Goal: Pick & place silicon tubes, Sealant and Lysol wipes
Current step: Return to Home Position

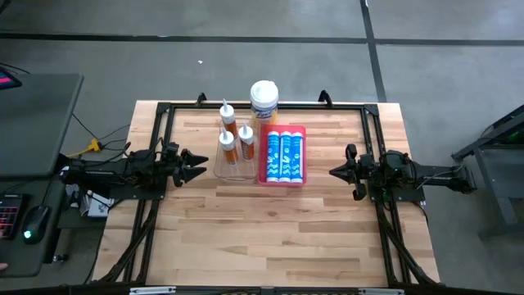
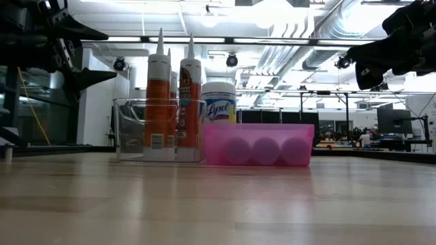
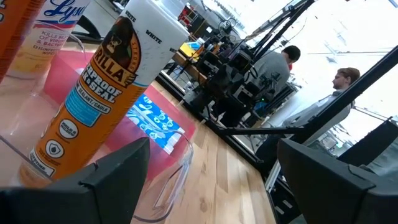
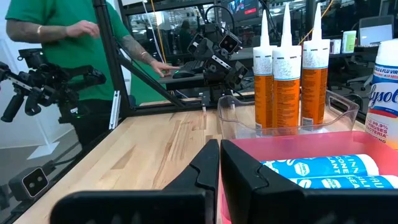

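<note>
Three orange sealant cartridges [image 1: 233,139] with white nozzles stand upright in a clear bin [image 1: 223,168]. Right of it, a pink tray [image 1: 282,182] holds blue-and-white silicone tubes [image 1: 282,156] lying side by side. The Lysol wipes canister [image 1: 264,102], with its white lid, stands upright on the table at the far side of the tray. My left gripper [image 1: 201,166] is open and empty, hovering left of the clear bin [image 3: 174,180]. My right gripper [image 1: 333,171] is shut and empty, hovering right of the pink tray [image 4: 298,146].
A black frame [image 1: 262,105] runs along the wooden table's far and side edges. Bare wood lies in front of the containers toward the near edge [image 1: 270,238]. People [image 4: 56,56] stand and sit in the room beyond the table.
</note>
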